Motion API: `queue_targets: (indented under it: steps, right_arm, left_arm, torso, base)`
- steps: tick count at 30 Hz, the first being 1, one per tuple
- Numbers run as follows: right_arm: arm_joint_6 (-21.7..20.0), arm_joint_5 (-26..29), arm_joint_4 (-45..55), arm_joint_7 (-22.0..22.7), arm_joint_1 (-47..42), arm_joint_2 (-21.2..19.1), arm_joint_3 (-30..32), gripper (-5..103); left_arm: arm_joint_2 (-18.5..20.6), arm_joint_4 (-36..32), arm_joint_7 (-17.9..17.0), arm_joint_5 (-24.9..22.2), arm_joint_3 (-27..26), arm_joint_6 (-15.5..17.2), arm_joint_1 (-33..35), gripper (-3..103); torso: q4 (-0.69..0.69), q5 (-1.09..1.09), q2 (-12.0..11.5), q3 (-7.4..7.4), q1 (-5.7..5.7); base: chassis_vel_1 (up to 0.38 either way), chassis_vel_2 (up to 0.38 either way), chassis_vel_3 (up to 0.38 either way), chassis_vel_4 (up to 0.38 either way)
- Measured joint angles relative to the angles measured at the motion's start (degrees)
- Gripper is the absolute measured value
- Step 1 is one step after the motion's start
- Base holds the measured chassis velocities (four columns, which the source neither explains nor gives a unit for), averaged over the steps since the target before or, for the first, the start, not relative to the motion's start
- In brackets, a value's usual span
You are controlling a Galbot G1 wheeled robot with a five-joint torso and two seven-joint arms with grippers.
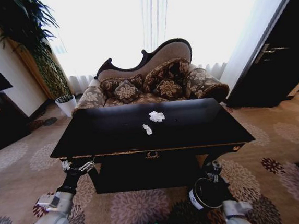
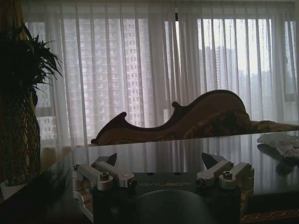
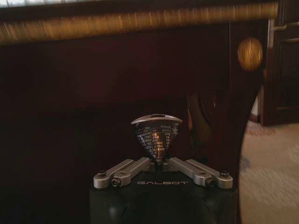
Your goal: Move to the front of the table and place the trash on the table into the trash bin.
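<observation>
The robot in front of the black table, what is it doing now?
It faces the long glossy black table, where white crumpled paper scraps lie untouched. Its right gripper is shut on a dark printed piece of trash by the small round dark trash bin, low before the table. Its left gripper is open at the table's near left edge.

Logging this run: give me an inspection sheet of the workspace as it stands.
Surface: table, glossy black, gold trim.
Job's things: two white paper wads near the tabletop's middle; bin on the carpet by the table's front right leg.
Clutter: nothing seen.
Grippers: left gripper open, at the table's front left edge; right gripper shut on a dark printed piece of trash, below the tabletop.
Cables: nothing seen.
Surroundings: sofa, plant, curtains, patterned carpet.
</observation>
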Motion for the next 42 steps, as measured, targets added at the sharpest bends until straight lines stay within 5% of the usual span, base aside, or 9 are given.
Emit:
queue_targets:
  steps: [5, 13, 23, 42]
  right_arm:
    - [7.20, -10.65, -15.21, 1.52, 5.61, -1.33, -1.13, 0]
    - [11.46, -16.45, -34.35, 6.21, 13.02, -2.84, -2.69, 0]
    - [10.46, -17.30, -45.37, 8.05, 21.05, -4.13, -2.69, 0]
    - [5.29, -15.39, -47.57, 8.75, 24.58, -4.07, -3.22, 0]
  left_arm:
    - [0.00, 0.00, 0.00, 0.00, -0.01, 0.00, 0.00, 100]
    - [0.00, 0.00, 0.00, 0.00, 0.00, 0.00, 0.00, 100]
    - [0.00, 0.00, 0.00, 0.00, 0.00, 0.00, 0.00, 100]
    - [0.00, 0.00, 0.00, 0.00, 0.00, 0.00, 0.00, 100]
  torso:
    - [0.02, -0.01, 0.00, 0.00, 0.00]
    - [0.01, -0.02, 0.00, 0.00, 0.00]
    - [0.01, -0.02, -0.01, 0.00, 0.00]
    - [0.01, -0.02, 0.00, 0.00, 0.00]
  base:
    - [0.000, 0.000, 0.000, 0.000]
    - [0.000, 0.000, 0.000, 0.000]
    - [0.000, 0.000, 0.000, 0.000]
    - [0.000, 0.000, 0.000, 0.000]
